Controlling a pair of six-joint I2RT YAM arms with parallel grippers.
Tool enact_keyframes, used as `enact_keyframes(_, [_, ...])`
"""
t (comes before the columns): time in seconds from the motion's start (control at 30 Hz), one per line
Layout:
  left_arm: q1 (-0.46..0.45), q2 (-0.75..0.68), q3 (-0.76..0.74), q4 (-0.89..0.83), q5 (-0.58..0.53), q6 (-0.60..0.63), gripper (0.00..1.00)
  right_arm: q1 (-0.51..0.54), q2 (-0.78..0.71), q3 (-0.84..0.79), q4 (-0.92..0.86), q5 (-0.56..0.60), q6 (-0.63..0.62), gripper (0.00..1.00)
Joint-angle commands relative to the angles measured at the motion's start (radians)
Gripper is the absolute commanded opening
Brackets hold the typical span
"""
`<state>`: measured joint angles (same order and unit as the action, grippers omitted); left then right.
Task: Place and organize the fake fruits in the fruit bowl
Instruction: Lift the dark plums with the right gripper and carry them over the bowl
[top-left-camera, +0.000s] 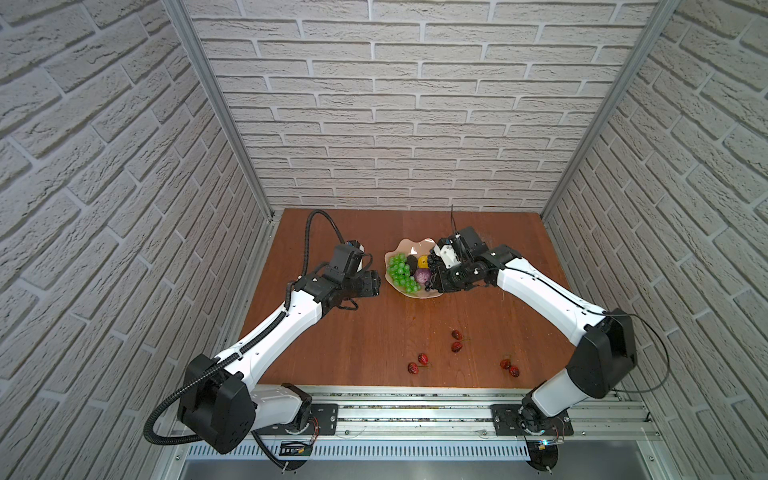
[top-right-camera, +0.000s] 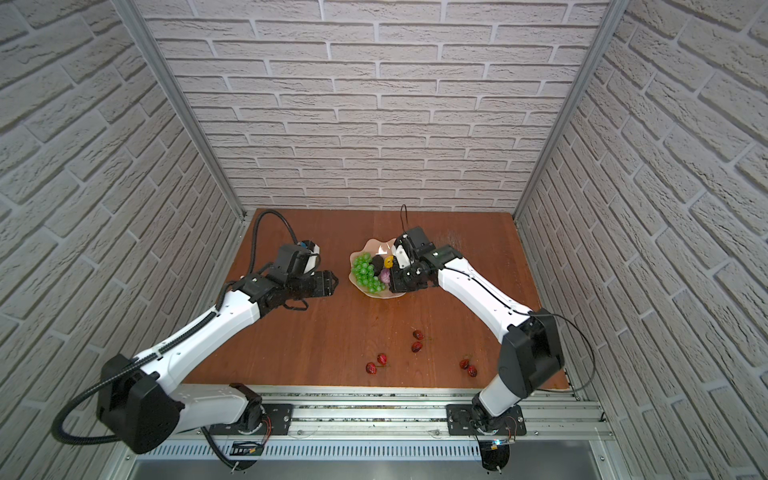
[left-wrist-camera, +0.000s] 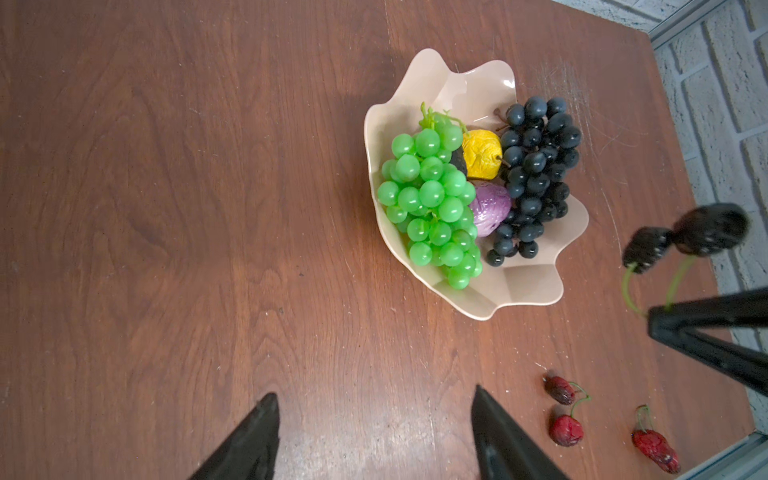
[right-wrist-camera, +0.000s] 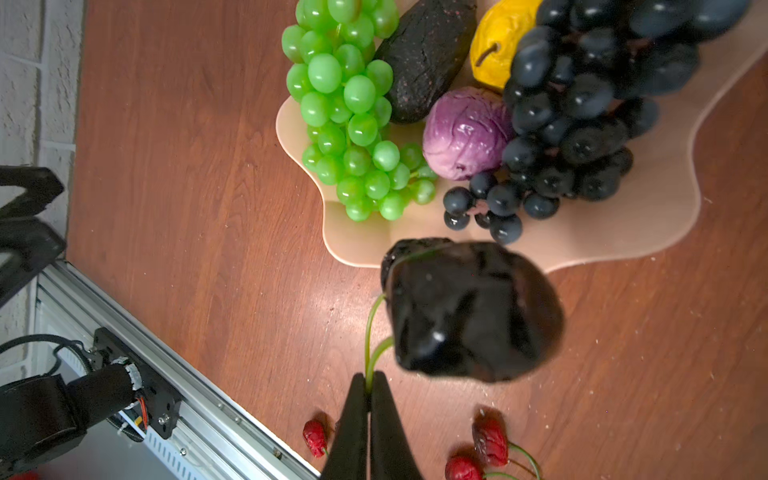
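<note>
Both tips of the right gripper (right-wrist-camera: 368, 380) are pressed together on the green stems of two near-black plastic cherries (right-wrist-camera: 469, 311), which we see dangling just beside the shallow peach-pink wavy-rimmed bowl (left-wrist-camera: 536, 286). Inside it lie a green plastic grape bunch (left-wrist-camera: 432, 199), a rough dark avocado (right-wrist-camera: 424, 58), a small yellow fruit (left-wrist-camera: 482, 153), a round purple fruit (left-wrist-camera: 490, 208) and a blue-black grape bunch (left-wrist-camera: 536, 174). The left gripper (left-wrist-camera: 374, 392) hangs spread beside the bowl. Six red stemmed cherries (top-left-camera: 457, 347) lie on the brown wooden table (left-wrist-camera: 166, 208), well apart from it.
</note>
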<state>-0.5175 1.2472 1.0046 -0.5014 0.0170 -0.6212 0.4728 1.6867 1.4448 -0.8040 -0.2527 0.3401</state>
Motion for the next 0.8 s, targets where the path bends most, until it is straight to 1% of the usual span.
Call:
enact_keyframes(0.0, [0.001, -0.025, -0.019, 0.006, -0.024, -0.004, 0.73, -0.01, 0.069, 0.065, -0.022, -0.027, -0.064, 0.05])
enact_keyframes(0.2, [0.001, -0.024, -0.022, 0.006, -0.023, 0.001, 0.73, -0.017, 0.185, 0.114, -0.041, -0.024, -0.084, 0.06])
enact_keyframes(0.3, [0.005, -0.025, -0.023, 0.007, -0.026, 0.005, 0.73, -0.019, 0.21, 0.111, -0.045, -0.023, -0.089, 0.05])
enact_keyframes(0.4, [0.01, -0.019, -0.027, 0.013, -0.024, 0.005, 0.73, -0.019, 0.239, 0.108, -0.052, -0.057, -0.1, 0.05])
enact_keyframes(0.5, [0.012, -0.008, -0.031, 0.021, -0.022, 0.002, 0.72, -0.019, 0.252, 0.094, -0.038, -0.06, -0.097, 0.06])
enact_keyframes(0.77, [0.014, 0.001, -0.019, 0.019, -0.02, 0.003, 0.73, -0.019, 0.283, 0.124, -0.043, -0.093, -0.098, 0.06])
